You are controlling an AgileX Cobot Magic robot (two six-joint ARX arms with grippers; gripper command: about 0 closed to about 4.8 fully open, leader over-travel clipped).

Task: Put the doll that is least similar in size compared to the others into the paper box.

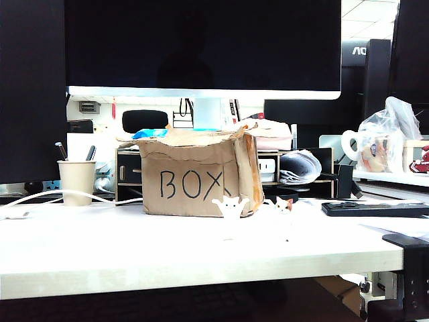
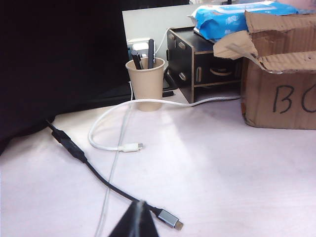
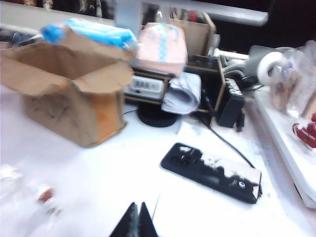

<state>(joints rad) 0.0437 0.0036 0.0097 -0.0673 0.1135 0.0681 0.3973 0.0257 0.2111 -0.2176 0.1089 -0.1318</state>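
The doll is out of view in every frame. The paper box, brown and torn-edged with "BOX" written on its front, stands at mid-table. It also shows in the left wrist view as the paper box and in the right wrist view as the paper box. My left gripper hovers low over the table near a cable plug, shut and empty. My right gripper is shut with nothing in it, over bare table to the box's right. Neither gripper appears in the exterior view.
Two small white cat figures stand in front of the box's right corner. A paper cup with pens, a white cable and a black cable lie to the left. A dark flat device lies to the right, and shelves stand behind.
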